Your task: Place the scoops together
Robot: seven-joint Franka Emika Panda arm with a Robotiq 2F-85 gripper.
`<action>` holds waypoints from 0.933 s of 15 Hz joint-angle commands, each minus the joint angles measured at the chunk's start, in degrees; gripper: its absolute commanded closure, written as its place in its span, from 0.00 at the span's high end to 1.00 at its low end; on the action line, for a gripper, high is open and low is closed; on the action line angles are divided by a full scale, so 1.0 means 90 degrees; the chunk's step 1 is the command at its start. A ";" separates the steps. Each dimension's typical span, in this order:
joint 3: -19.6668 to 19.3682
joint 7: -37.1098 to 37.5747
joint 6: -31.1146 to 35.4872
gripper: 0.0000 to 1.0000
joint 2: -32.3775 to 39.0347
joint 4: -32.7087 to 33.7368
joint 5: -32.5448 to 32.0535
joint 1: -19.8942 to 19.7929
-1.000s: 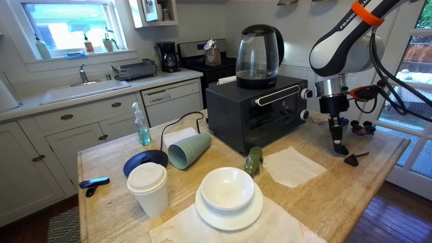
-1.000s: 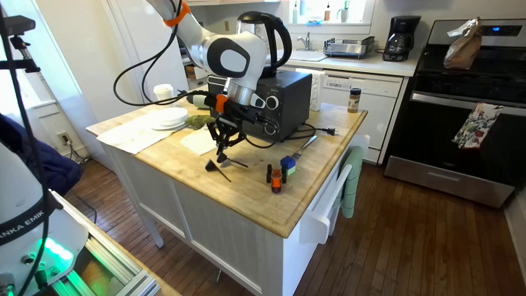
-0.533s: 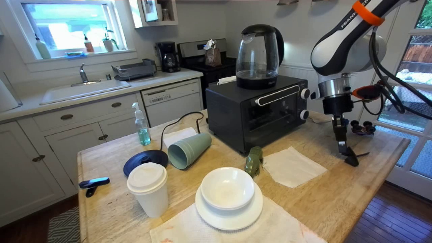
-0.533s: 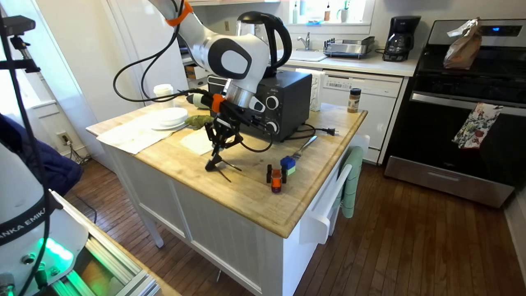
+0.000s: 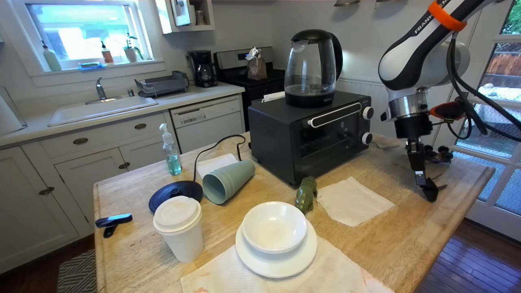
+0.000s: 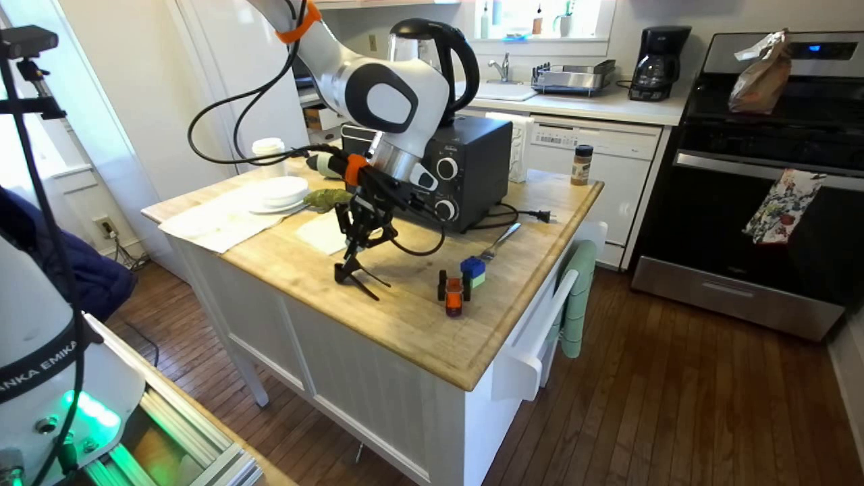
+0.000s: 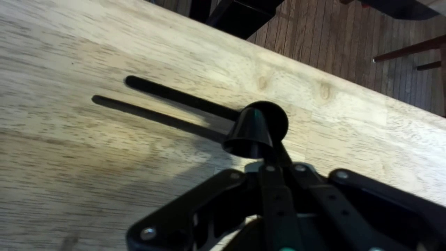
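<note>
The gripper (image 7: 277,155) was drawn nearly together, its two fingers pinching the bowl of a black conical scoop (image 7: 250,129) at the rim. A second black scoop (image 7: 273,116) lay on the wood-topped table (image 6: 405,324), close to the edge facing the robot's base (image 6: 40,317). In the wrist view the held scoop overlapped the lower one's bowl, and their slim handles ran almost parallel; whether the bowls touched, I could not tell.

An orange toy car (image 6: 453,300) with black wheels stood toward the corner where that edge met the one above the green towel (image 6: 575,304), a blue-and-green block (image 6: 473,271) just beside it. A fork (image 6: 503,239) lay farther along the towel edge, and a spice jar (image 6: 581,165) stood upright at that edge's far corner. Inboard of these stood a black toaster oven (image 5: 272,142) carrying a glass kettle (image 5: 311,69).

In an exterior view, toward the end opposite the towel, a white bowl (image 5: 274,228) sat on a white plate (image 5: 281,268), near an upright lidded white cup (image 5: 181,244). A green tumbler (image 5: 232,181) lay on its side between cup and oven, and a pump bottle (image 5: 173,156) stood just inside the edge facing the dishwasher (image 5: 211,126).
</note>
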 commanded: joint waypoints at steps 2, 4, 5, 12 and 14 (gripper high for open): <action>0.0022 0.0238 -0.0151 0.00 0.0046 0.0103 0.0139 -0.0031; 0.0024 0.0365 -0.0097 0.00 0.0006 0.0049 0.0128 -0.0002; 0.0026 0.0448 -0.0042 0.00 -0.0026 0.0000 0.0102 0.0024; 0.0083 0.0870 0.0142 0.00 -0.0122 -0.0225 -0.0020 0.0169; 0.0082 0.0956 0.0186 0.00 -0.0092 -0.0217 -0.0063 0.0196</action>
